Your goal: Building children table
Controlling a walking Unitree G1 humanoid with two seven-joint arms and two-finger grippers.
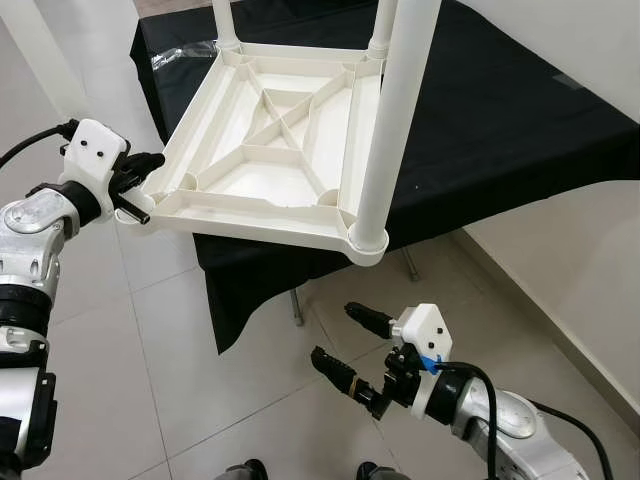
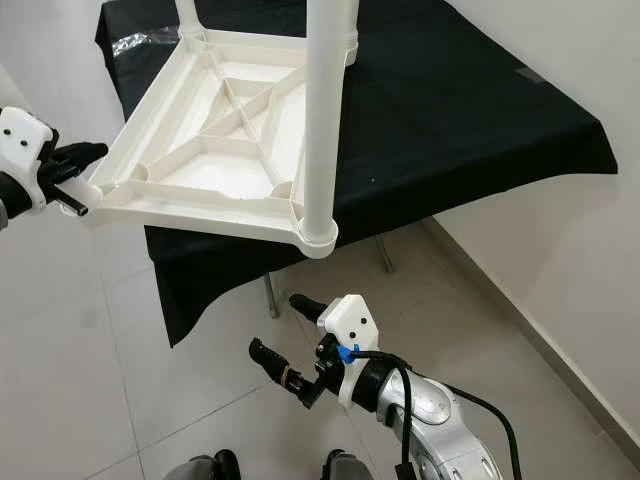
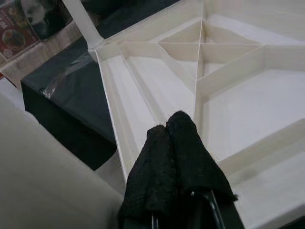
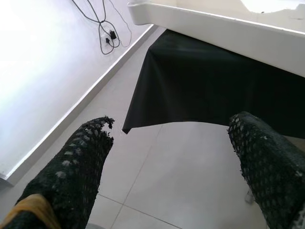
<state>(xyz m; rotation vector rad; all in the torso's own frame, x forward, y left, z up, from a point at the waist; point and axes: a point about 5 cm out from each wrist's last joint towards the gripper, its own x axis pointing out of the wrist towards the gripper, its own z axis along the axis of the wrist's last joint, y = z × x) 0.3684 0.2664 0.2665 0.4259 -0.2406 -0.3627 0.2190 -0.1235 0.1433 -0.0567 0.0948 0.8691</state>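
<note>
Your left gripper [image 1: 140, 190] sits at the near-left corner of the upturned white tabletop [image 1: 270, 150], its black fingers [image 3: 174, 157] pressed together over the rim. From the wrist view they are closed on each other above the tabletop, pinching nothing.

The tabletop lies underside up on the black-draped table [image 1: 500, 110], its ribbed frame showing, tilted so the near edge overhangs the cloth and juts toward you. Its long axis runs from near-left to far-right. Four legs stand upward from corner sockets: the two near legs rise out of frame, so their tops are cut off, and the two far legs [image 1: 226, 25] show only their bases.

Your right gripper [image 1: 350, 345] hangs at table height over the tiled floor [image 1: 200, 370], near and right of the table edge, fingers spread wide apart and holding nothing.
</note>
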